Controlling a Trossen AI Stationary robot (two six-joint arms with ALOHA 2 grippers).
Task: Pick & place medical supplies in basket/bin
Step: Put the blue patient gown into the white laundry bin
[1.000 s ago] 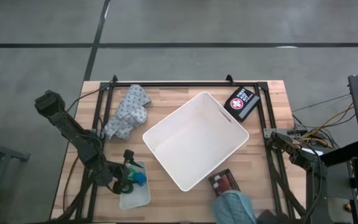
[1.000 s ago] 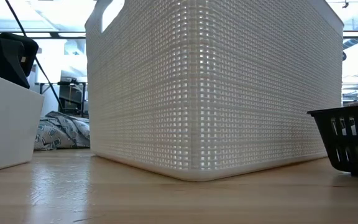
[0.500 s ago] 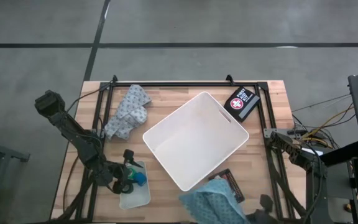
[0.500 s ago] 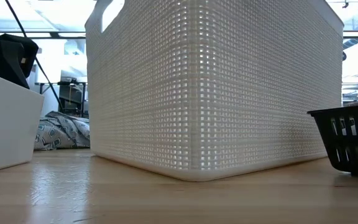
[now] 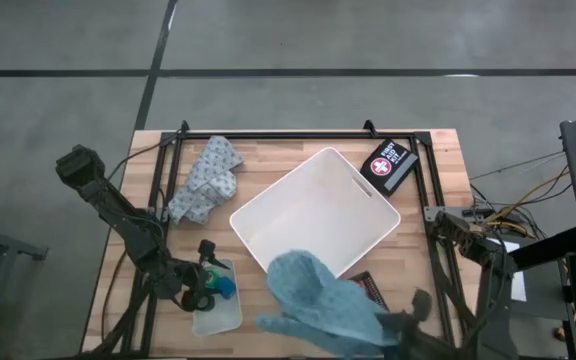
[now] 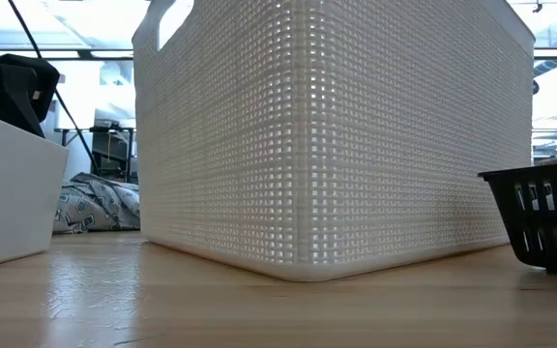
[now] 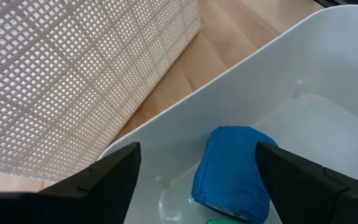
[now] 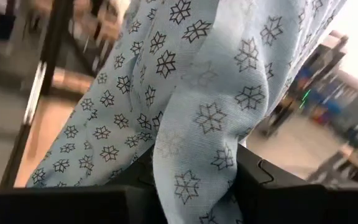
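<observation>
Half a second ago the blue patterned gown (image 5: 318, 300) I'm carrying sat low by the table's near edge; now it has swung up and inward, its top lapping over the near corner of the white bin (image 5: 313, 220). My right gripper (image 8: 185, 186) is clenched on the cloth — the wrist view shows the snowflake-print fabric pinched between the fingers and filling the frame. The bin sits empty, mid-table and turned at an angle. My worry is the loose drape: most of the fabric hangs outside the rim, over the small black basket (image 5: 368, 291), so letting go early could leave it slumped over the edge or snagged there. My left gripper (image 7: 191, 180) hovers spread over the translucent tray (image 5: 218, 308), above a blue roll (image 7: 232, 163).
</observation>
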